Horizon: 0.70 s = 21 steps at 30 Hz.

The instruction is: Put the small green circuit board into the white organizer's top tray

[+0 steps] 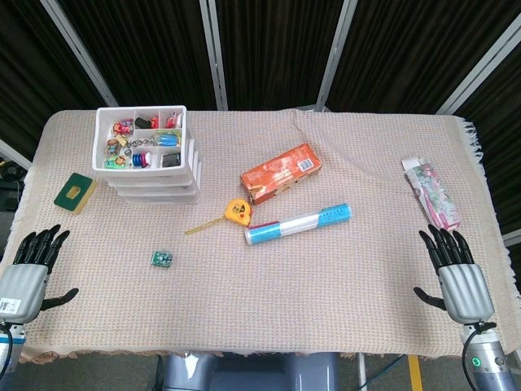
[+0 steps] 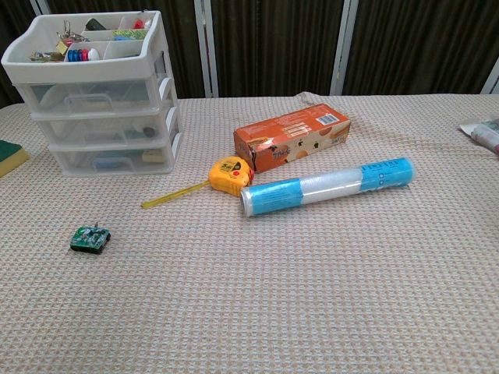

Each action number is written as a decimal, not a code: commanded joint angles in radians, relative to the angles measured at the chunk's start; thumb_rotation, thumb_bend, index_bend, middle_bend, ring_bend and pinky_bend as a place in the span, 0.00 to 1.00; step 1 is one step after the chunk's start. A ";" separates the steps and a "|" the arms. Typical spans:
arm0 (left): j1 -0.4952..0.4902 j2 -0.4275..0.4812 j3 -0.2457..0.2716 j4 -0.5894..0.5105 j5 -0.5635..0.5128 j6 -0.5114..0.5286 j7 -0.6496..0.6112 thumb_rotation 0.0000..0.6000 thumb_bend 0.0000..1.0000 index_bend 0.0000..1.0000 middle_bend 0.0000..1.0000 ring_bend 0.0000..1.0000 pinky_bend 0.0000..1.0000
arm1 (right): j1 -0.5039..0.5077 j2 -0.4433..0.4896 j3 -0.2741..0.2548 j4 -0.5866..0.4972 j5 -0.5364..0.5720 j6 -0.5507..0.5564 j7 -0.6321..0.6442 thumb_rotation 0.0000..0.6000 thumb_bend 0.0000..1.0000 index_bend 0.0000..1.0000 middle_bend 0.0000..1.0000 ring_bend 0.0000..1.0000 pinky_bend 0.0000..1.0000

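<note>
Left hand (image 1: 31, 269) low at the near left corner of the table, palm down, fingers spread wide and pointing away, thumb out to the side, holding nothing. Right hand (image 1: 457, 273) mirrored at the near right corner, likewise spread and holding nothing. Neither seen in the chest view.

Board (image 1: 162, 259) (image 2: 90, 238) flat on the cloth (image 1: 326, 309), well apart from both hands, nearer the left one, in front of the organizer (image 1: 146, 155) (image 2: 97, 97). Organizer at the far left, its top tray (image 1: 140, 138) (image 2: 78, 48) open and divided, filled with small colourful items.

Yellow tape measure (image 1: 237, 212) (image 2: 228, 174) mid-table with some blade pulled out, just beside a blue-and-clear tube (image 1: 299, 223) (image 2: 327, 186); orange box (image 1: 281, 172) (image 2: 291, 139) behind them. Green pad (image 1: 74, 191) left of the organizer. Flat packet (image 1: 431, 191) at far right. Woven beige cloth over the table, dark curtains (image 1: 269, 49) behind.
</note>
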 commanded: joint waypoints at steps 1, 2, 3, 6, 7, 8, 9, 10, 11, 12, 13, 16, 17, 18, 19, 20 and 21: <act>0.000 0.000 0.001 0.000 0.002 0.001 0.002 1.00 0.10 0.03 0.00 0.00 0.00 | 0.000 0.001 0.000 0.000 0.001 -0.001 0.002 1.00 0.00 0.03 0.00 0.00 0.00; 0.001 0.000 0.001 0.001 0.003 0.001 0.003 1.00 0.10 0.03 0.00 0.00 0.00 | 0.000 0.001 0.000 0.000 0.000 -0.001 0.003 1.00 0.00 0.03 0.00 0.00 0.00; 0.001 0.000 0.001 0.001 0.003 0.001 0.004 1.00 0.10 0.03 0.00 0.00 0.00 | 0.000 0.001 0.000 0.000 -0.001 0.000 0.003 1.00 0.00 0.03 0.00 0.00 0.00; 0.001 -0.001 0.001 0.003 0.002 0.003 0.007 1.00 0.10 0.03 0.00 0.00 0.00 | 0.001 0.001 -0.001 0.001 -0.004 0.000 0.004 1.00 0.00 0.03 0.00 0.00 0.00; 0.001 -0.002 0.001 0.002 0.003 0.004 0.007 1.00 0.10 0.03 0.00 0.00 0.00 | 0.001 0.001 -0.001 0.001 -0.003 0.000 0.005 1.00 0.00 0.03 0.00 0.00 0.00; 0.002 -0.002 0.001 0.003 0.004 0.006 0.007 1.00 0.10 0.03 0.00 0.00 0.00 | 0.000 0.002 -0.001 0.000 -0.003 0.001 0.005 1.00 0.00 0.03 0.00 0.00 0.00; 0.002 -0.003 0.002 0.004 0.005 0.006 0.008 1.00 0.10 0.03 0.00 0.00 0.00 | 0.000 0.002 -0.001 -0.001 -0.004 0.002 0.004 1.00 0.00 0.03 0.00 0.00 0.00; 0.003 -0.003 0.003 0.004 0.004 0.005 0.009 1.00 0.10 0.03 0.00 0.00 0.00 | 0.000 0.001 -0.001 -0.001 -0.005 0.003 0.004 1.00 0.00 0.03 0.00 0.00 0.00; 0.003 -0.003 0.003 0.003 0.004 0.004 0.008 1.00 0.10 0.03 0.00 0.00 0.00 | 0.000 0.001 -0.002 -0.001 -0.005 0.002 0.002 1.00 0.00 0.03 0.00 0.00 0.00; 0.002 -0.003 0.002 0.003 0.003 0.004 0.007 1.00 0.10 0.03 0.00 0.00 0.00 | 0.001 0.000 -0.002 -0.001 -0.005 0.000 0.001 1.00 0.00 0.03 0.00 0.00 0.00; 0.001 -0.004 0.000 0.004 0.003 0.004 0.006 1.00 0.10 0.03 0.00 0.00 0.00 | 0.001 0.000 -0.001 -0.001 -0.003 -0.001 0.000 1.00 0.00 0.03 0.00 0.00 0.00; 0.001 -0.003 0.001 0.005 -0.002 -0.002 0.003 1.00 0.10 0.03 0.00 0.00 0.00 | 0.002 0.000 0.000 -0.002 -0.001 -0.002 -0.002 1.00 0.00 0.03 0.00 0.00 0.00; 0.001 -0.002 0.001 0.005 -0.004 -0.003 0.003 1.00 0.10 0.03 0.00 0.00 0.00 | 0.002 -0.001 -0.001 -0.002 -0.001 -0.002 -0.003 1.00 0.00 0.03 0.00 0.00 0.00; 0.001 -0.002 0.001 0.005 -0.005 -0.003 0.003 1.00 0.10 0.03 0.00 0.00 0.00 | 0.002 -0.001 -0.001 -0.003 -0.001 -0.002 -0.004 1.00 0.00 0.03 0.00 0.00 0.00; 0.001 -0.002 0.000 0.005 -0.007 -0.002 0.001 1.00 0.10 0.03 0.00 0.00 0.00 | 0.002 -0.001 -0.002 -0.003 -0.002 -0.004 -0.005 1.00 0.00 0.03 0.00 0.00 0.00; 0.002 -0.002 -0.001 0.003 -0.009 -0.002 0.000 1.00 0.10 0.03 0.00 0.00 0.00 | 0.003 -0.001 -0.001 -0.003 -0.001 -0.005 -0.005 1.00 0.00 0.03 0.00 0.00 0.00; 0.002 -0.002 -0.001 0.002 -0.010 -0.002 -0.001 1.00 0.10 0.03 0.00 0.00 0.00 | 0.002 -0.001 -0.001 -0.003 0.000 -0.005 -0.005 1.00 0.00 0.03 0.00 0.00 0.00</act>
